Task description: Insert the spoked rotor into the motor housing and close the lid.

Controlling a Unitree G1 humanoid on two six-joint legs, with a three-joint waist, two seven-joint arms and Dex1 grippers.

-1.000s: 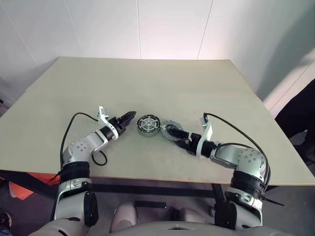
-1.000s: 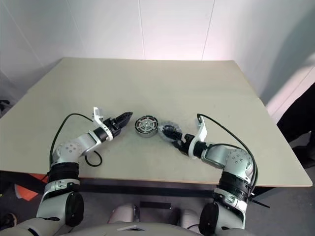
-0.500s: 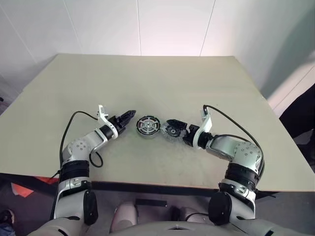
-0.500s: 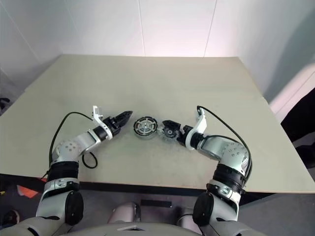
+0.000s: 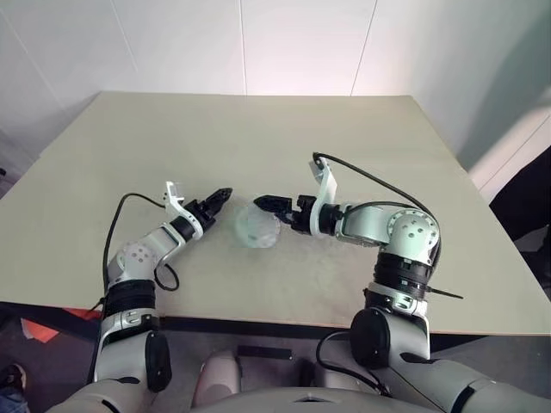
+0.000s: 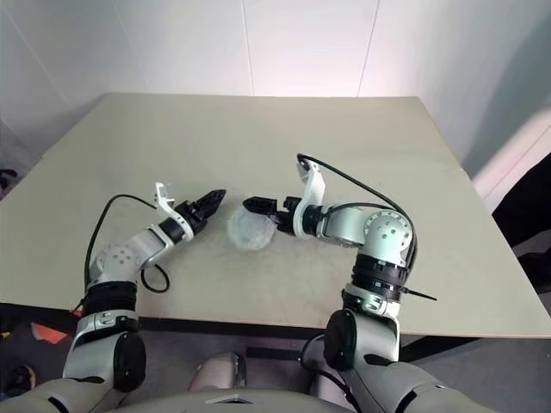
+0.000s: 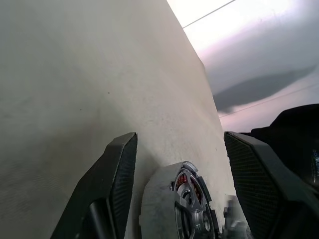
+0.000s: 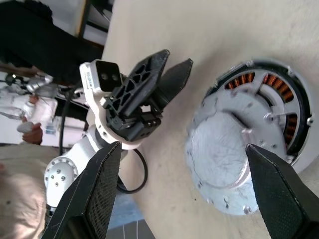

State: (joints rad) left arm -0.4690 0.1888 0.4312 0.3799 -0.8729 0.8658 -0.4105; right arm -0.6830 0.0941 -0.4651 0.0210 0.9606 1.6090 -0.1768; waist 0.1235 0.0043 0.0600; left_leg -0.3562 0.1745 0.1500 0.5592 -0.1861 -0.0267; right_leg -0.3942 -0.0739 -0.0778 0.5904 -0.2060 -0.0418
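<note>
Motor housing (image 8: 279, 92) sits on the table (image 5: 344, 146) between the two arms, with copper windings showing along one side. A pale grey disc, which I take for the lid (image 8: 222, 149), overlaps the housing off-centre rather than seated square on it. Whether the spoked rotor is already inside the housing, I cannot tell.

The right gripper (image 5: 267, 203) hovers just above the housing, pointing mostly sideways over it, its fingers spread wide and grasping nothing. The left gripper (image 5: 219, 196) aims at the housing from the opposite side, just beside it, fingers parted and empty.

The right arm looks nearer. The lid is round, so any approach angle should suit. What seems to matter is sliding it toward the exposed windings until it is centred.
</note>
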